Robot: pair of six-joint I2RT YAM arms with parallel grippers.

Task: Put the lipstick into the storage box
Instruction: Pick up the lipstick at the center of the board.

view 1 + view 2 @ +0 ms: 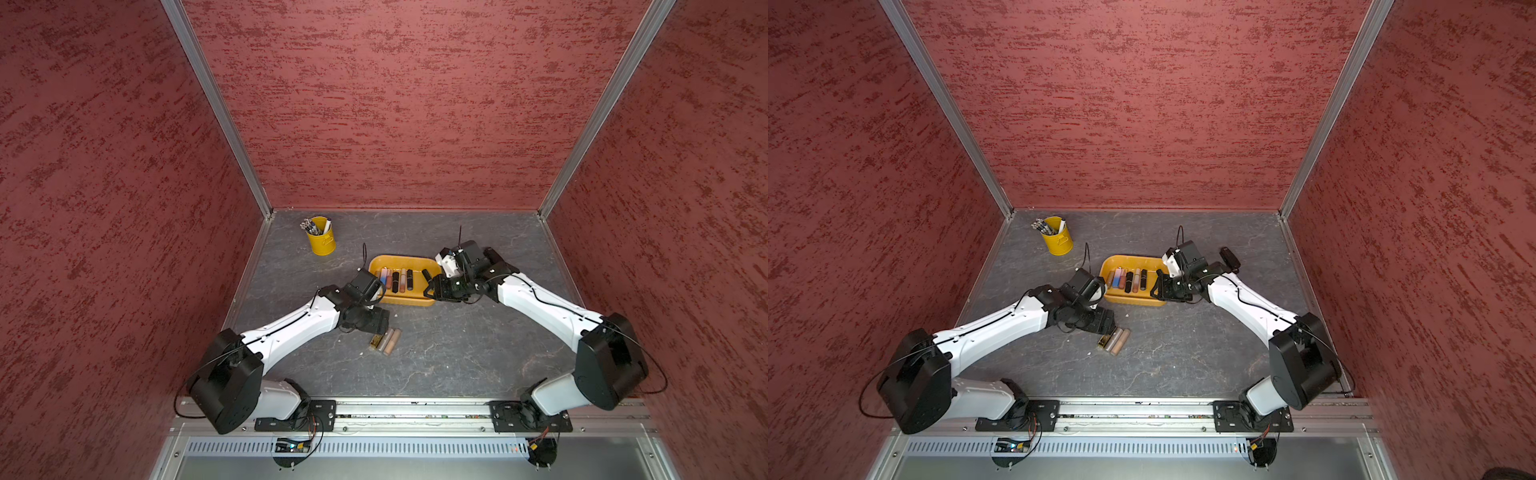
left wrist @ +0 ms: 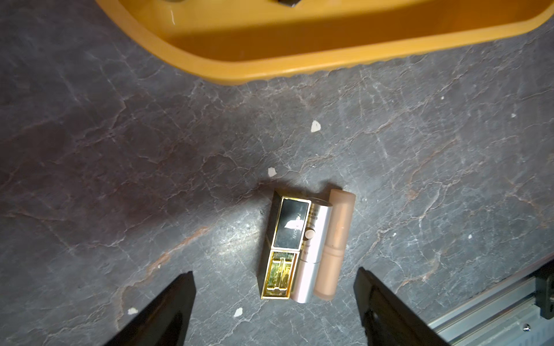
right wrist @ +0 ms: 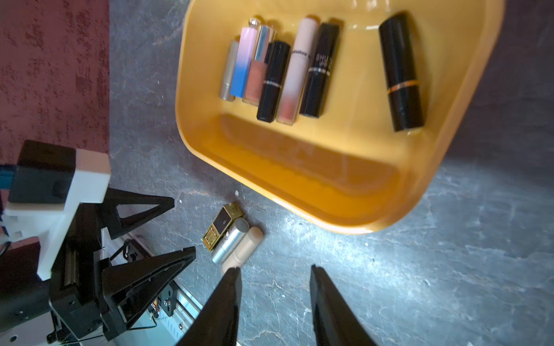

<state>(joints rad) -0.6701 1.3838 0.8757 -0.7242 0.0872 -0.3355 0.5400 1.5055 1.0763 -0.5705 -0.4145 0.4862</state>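
Note:
Three lipsticks lie side by side on the dark table in front of the storage box: a black-and-gold square one (image 2: 287, 236), a silvery-pink one (image 2: 311, 254) and a beige one (image 2: 335, 245). In both top views they show as a small cluster (image 1: 385, 340) (image 1: 1115, 340). My left gripper (image 2: 274, 272) hangs open just above them, a finger on either side and neither touching. The yellow-orange storage box (image 1: 405, 301) (image 3: 299, 206) holds several lipsticks in a row, plus a black one (image 3: 400, 72) lying apart. My right gripper (image 3: 275, 268) is open and empty by the box's right end (image 1: 432, 289).
A small yellow bucket with pens (image 1: 321, 239) stands at the back left. A black object (image 1: 1229, 257) lies on the table behind the right arm. Red walls close in three sides. A metal rail (image 1: 415, 409) runs along the front edge.

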